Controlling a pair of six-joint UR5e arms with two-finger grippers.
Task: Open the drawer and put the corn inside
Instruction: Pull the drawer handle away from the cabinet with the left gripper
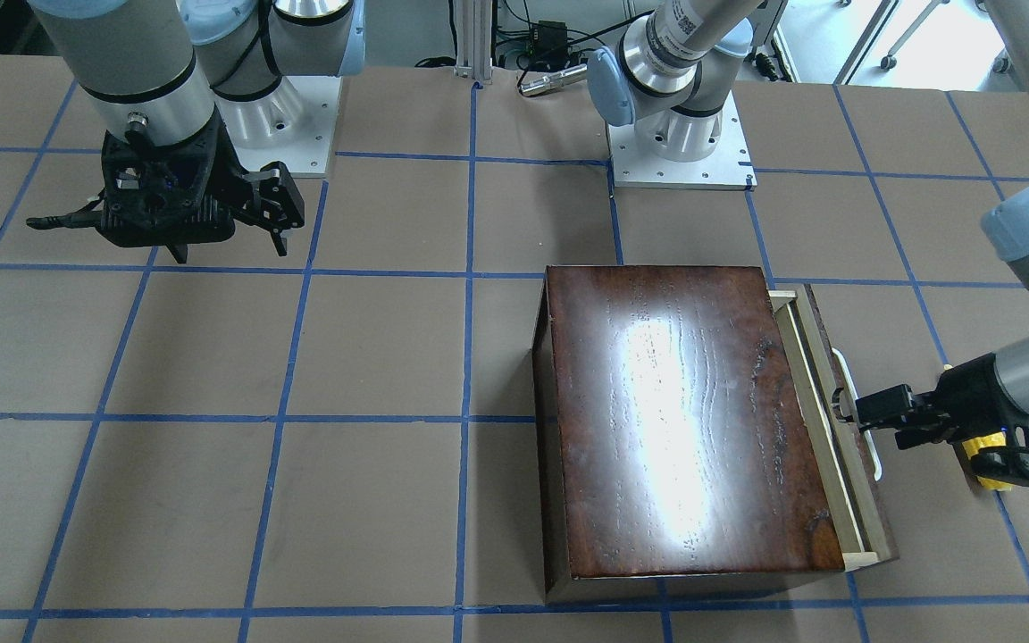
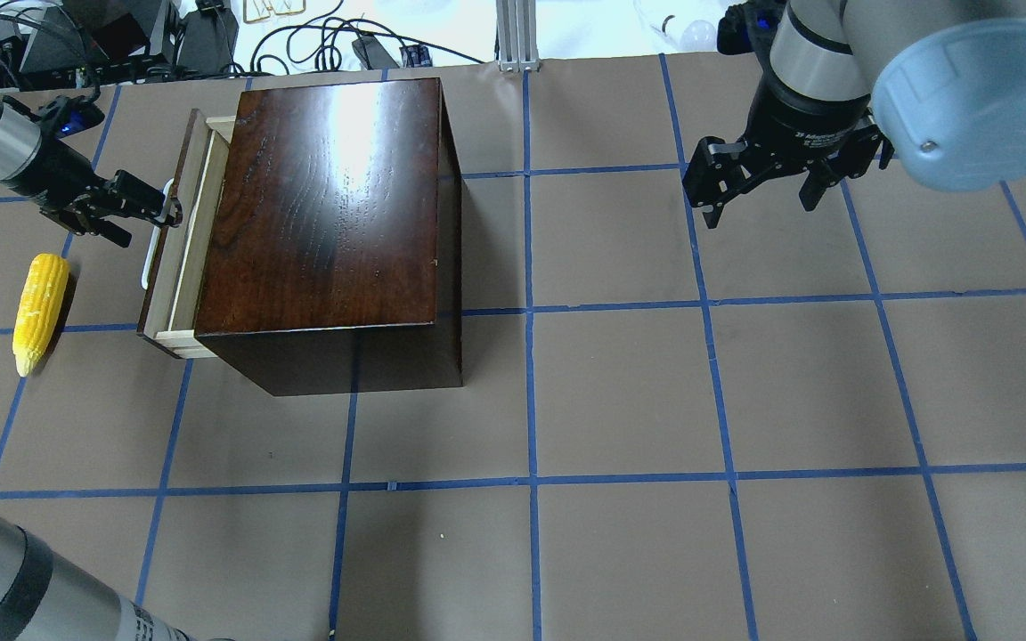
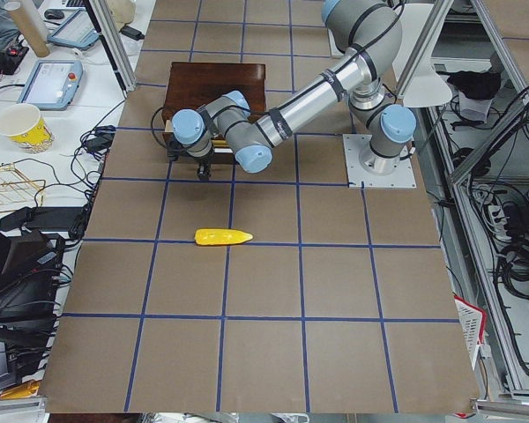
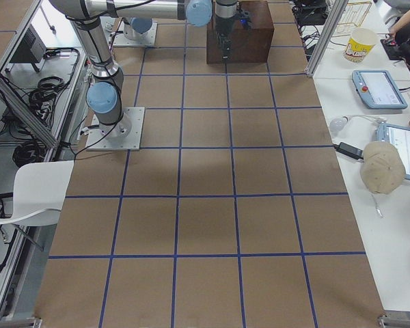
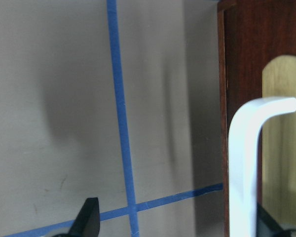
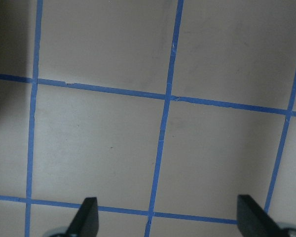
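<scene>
Left end effector (image 5: 177,222): jaws spread wide, nothing clamped. The white handle (image 5: 244,163) stands between the fingers, close against one of them, so it looks hooked rather than pinched.

Drawer (image 2: 182,254) is out of the dark box (image 2: 326,205) only by a narrow strip of pale wood.

Corn (image 2: 39,307) lies flat on the worktop (image 2: 620,383), just beyond the drawer front, apart from it and untouched.

Right end effector (image 2: 762,200) hangs over bare worktop well away from the box, jaws wide, empty.

Step in hand, by my reading: opening the drawer, only just begun. The gap looks too slim for the corn.

Next move calls for a straight pull along the drawer's run, away from the box, with the finger kept behind the handle. The corn lies in that path, so the wrist needs to stay clear of it.

Hard to make out:
- The drawer's inside is almost wholly under the box top.
- Whether the finger actually touches the handle is not certain.
- From the front the corn is half hidden behind the left wrist.
- Side views are too small for detail.
</scene>
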